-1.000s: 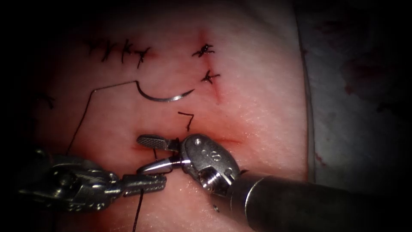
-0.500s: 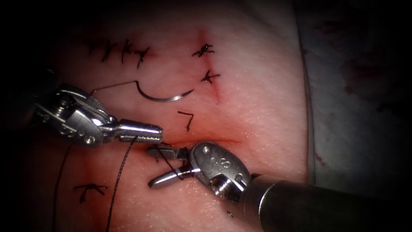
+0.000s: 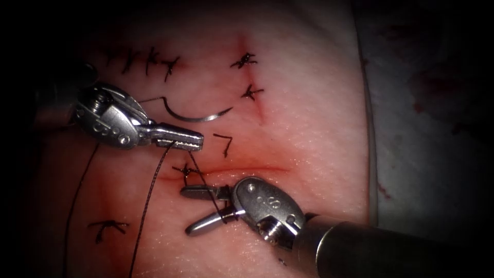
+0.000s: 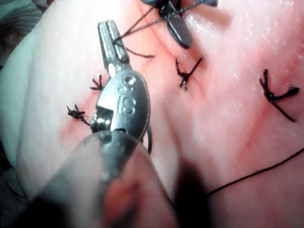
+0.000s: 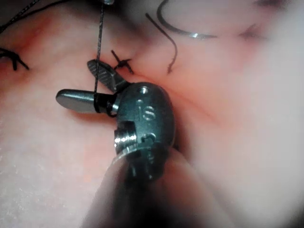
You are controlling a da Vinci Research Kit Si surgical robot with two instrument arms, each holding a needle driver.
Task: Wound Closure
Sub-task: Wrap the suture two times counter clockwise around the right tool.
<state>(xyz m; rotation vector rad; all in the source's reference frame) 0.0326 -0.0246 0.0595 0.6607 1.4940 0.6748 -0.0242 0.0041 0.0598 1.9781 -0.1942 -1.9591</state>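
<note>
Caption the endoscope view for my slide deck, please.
Left tool shut on thread; right tool open with thread in its jaws; needle lying free on tissue above the cut.

The thin dark suture thread (image 3: 146, 206) runs off the endoscope view's bottom edge, so its far end cannot be traced. The right arm's grey metal shaft (image 3: 370, 249) is cut off there too. Where thread crosses the right silver claw (image 3: 198, 208), contact is unclear.

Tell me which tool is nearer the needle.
Left. The left tool, shut on the thread, sits just below the needle, which lies free on the tissue. The right tool, jaws open, is farther below.
</note>
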